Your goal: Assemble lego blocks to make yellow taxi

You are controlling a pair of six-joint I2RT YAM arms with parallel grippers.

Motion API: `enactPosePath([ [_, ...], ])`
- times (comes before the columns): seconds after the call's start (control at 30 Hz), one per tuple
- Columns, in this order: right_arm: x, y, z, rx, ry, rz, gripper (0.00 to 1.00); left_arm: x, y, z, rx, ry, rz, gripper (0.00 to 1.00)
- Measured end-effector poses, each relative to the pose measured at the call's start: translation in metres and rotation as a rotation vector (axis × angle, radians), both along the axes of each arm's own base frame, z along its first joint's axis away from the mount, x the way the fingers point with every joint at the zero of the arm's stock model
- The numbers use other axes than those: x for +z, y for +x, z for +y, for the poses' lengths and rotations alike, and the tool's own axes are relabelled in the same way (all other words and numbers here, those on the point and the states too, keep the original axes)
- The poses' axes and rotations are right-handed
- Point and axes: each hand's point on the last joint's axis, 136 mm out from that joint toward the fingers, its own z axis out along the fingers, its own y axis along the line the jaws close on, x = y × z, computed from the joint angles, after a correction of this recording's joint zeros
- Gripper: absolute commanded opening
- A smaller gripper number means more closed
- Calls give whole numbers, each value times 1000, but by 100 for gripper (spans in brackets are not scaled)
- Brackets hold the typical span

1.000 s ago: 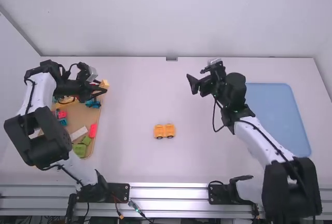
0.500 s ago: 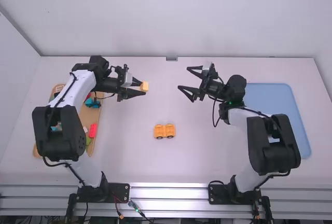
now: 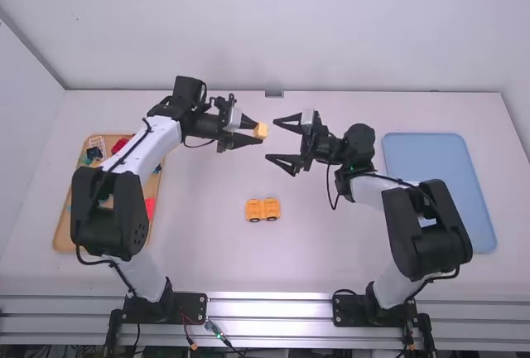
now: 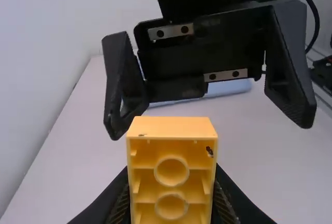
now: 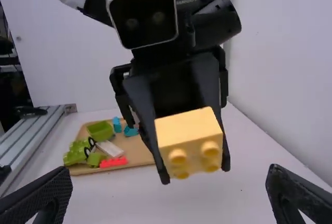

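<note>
My left gripper [image 3: 252, 130] is above the table's middle, shut on a yellow block [image 3: 261, 130]. In the left wrist view the block [image 4: 171, 175] sits between the left gripper's fingertips [image 4: 171, 182], its hollow underside facing the camera. The right gripper [image 3: 279, 141] stands open just right of the block, not touching it. In the right wrist view the block [image 5: 191, 140] shows its studs, in front of the right gripper's wide-apart fingers [image 5: 44, 195]. A yellow wheeled base [image 3: 262, 210] rests on the table, nearer the arms' bases.
On the left, partly under the left arm, lies a wooden tray [image 3: 65, 234] with several loose parts, among them a red brick [image 3: 150, 207] and, in the right wrist view, green pieces [image 5: 100, 130]. A blue tray [image 3: 439, 184] lies at the right.
The left gripper has come from the wooden tray to the table's middle with the yellow block. My right gripper has stayed wide open and shifted left, closer to the block. The wheeled base has stayed put.
</note>
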Motion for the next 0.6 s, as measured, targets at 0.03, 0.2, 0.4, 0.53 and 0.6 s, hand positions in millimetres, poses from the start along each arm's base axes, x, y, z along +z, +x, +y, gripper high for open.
enactPosePath([
  [0.03,0,1,-1,-2,0,-2,92,-1,1,0,4,-3,11,9],
  [0.2,12,8,-1,4,1,-33,87,-9,4,-1,25,-15,76,11],
  [0.4,11,12,2,26,-23,-14,84,-6,2,-4,10,-53,109,11],
  [0.53,15,12,3,36,-24,-29,80,-6,-3,-5,-10,-73,137,11],
  [0.6,16,12,3,38,-24,-34,80,-5,-5,-5,-18,-81,142,11],
])
